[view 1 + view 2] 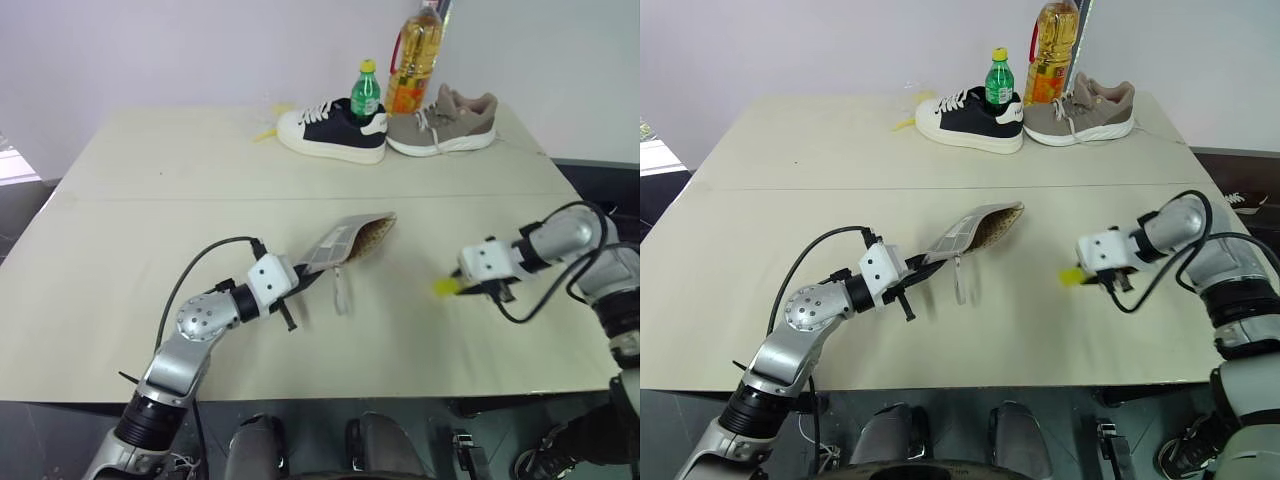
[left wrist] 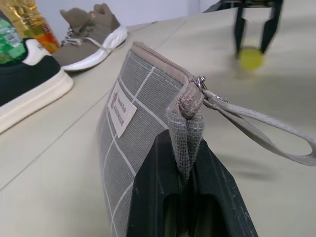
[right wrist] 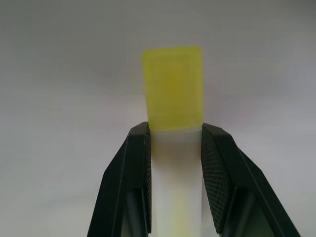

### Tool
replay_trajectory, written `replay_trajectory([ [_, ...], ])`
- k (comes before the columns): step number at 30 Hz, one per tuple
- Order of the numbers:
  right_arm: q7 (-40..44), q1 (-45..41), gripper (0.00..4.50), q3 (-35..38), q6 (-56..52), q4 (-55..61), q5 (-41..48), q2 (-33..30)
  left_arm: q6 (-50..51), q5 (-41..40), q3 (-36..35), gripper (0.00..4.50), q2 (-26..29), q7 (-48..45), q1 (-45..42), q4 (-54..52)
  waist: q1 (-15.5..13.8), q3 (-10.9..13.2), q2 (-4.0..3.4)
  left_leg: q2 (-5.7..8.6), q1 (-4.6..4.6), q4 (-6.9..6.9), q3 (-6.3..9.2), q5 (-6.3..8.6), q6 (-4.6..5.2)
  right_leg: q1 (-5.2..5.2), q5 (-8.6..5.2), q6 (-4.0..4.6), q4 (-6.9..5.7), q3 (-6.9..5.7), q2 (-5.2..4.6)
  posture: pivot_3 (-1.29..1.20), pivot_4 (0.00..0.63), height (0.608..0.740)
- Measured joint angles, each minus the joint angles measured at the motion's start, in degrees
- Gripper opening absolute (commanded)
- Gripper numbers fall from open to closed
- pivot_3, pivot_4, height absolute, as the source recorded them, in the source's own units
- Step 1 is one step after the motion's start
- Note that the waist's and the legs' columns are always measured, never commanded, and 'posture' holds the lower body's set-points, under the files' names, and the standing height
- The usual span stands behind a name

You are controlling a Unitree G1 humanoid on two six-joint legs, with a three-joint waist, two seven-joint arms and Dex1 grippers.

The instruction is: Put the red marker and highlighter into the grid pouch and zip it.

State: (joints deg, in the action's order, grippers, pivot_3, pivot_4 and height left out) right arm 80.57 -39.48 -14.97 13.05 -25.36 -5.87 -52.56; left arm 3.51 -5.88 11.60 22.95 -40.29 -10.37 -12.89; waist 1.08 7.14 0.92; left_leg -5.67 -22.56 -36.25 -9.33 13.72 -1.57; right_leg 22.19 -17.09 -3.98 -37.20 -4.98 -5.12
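Broad bare table point(image 1: 150, 200) on every side of both grippers, open tabletop between them; clutter only at the far edge, well beyond either set of jaws: a black-and-white shoe point(image 1: 330, 130), a grey shoe point(image 1: 445, 125), a green bottle point(image 1: 365, 92) and an oil bottle point(image 1: 415, 60). Left arm low over the near table, forearm reaching forward and toward the right, gripper point(image 1: 918, 272) about level. Jaws pressed together on the near end of the pouch point(image 1: 345, 240), fabric pinched flat between the pads beside the zipper pull and its grey cord point(image 2: 261, 133); rest of the pouch slanting up and away from the jaws, mouth open at the far end with tan lining showing, label point(image 2: 122, 108) on the side. Right arm bent in from the right edge, gripper point(image 1: 455, 287) tilted down and toward the left, well apart from the pouch mouth. Jaws narrowed onto the highlighter point(image 3: 173, 89), fingers point(image 3: 136, 168) touching both of its sides, yellow body sticking out past the tips, above the table surface. Red marker unseen.
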Motion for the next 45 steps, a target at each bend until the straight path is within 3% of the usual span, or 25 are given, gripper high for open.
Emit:
replay_trajectory([
  [8,-10.31,-0.18,0.85,5.94,-13.00,19.68,2.50,1.46,0.30,-1.11,-1.82,0.00,0.48,0.52,-0.06,-0.60,-0.36,0.00,0.00,0.04,-0.09,0.04,-0.01,0.21,0.35,0.02,0.00,0.00,0.09,-0.03,-0.19,0.00,0.150,0.705],
  [14,-14.49,-1.09,0.85,4.44,-13.78,24.19,0.20,4.33,0.81,-1.14,-1.55,0.00,-0.07,0.40,-0.80,-0.61,-0.22,0.00,0.00,0.10,-0.09,0.04,-0.01,0.21,0.35,0.03,0.00,0.00,0.08,-0.03,-0.12,0.00,0.150,0.705],
  [28,-19.48,-2.20,0.85,-4.70,-0.03,23.64,-11.18,7.65,2.28,-1.14,-0.53,0.00,-1.13,-0.16,-1.57,-1.98,-0.22,0.01,0.00,0.10,-0.15,0.02,-0.07,0.20,0.34,0.10,0.00,-0.01,0.07,-0.03,-0.06,0.00,0.150,0.705],
  [37,-19.02,-2.17,0.85,-7.22,5.47,24.31,-12.81,10.42,2.72,-1.15,0.58,0.00,-1.12,-0.59,-1.56,-3.21,-0.16,0.01,0.00,0.08,-0.15,0.02,-0.06,0.19,0.32,0.10,0.00,-0.01,0.07,-0.03,-0.03,0.00,0.150,0.705],
  [43,-17.79,-2.15,3.71,-6.66,3.23,24.68,-10.25,11.04,2.86,-1.07,0.53,0.00,-1.07,0.02,-1.53,-3.21,-0.23,0.01,0.01,0.08,-0.15,0.01,-0.05,0.20,0.34,0.09,0.00,-0.01,0.07,-0.03,-0.04,0.00,0.150,0.705],
  [45,-17.22,-2.61,3.71,-5.28,0.02,24.20,-7.34,11.05,2.88,-1.03,0.29,0.00,-1.06,0.90,-1.33,-3.18,-0.24,0.01,0.01,0.08,-0.16,0.00,-0.05,0.20,0.34,0.09,0.00,-0.01,0.07,-0.02,-0.05,0.00,0.150,0.705],
])
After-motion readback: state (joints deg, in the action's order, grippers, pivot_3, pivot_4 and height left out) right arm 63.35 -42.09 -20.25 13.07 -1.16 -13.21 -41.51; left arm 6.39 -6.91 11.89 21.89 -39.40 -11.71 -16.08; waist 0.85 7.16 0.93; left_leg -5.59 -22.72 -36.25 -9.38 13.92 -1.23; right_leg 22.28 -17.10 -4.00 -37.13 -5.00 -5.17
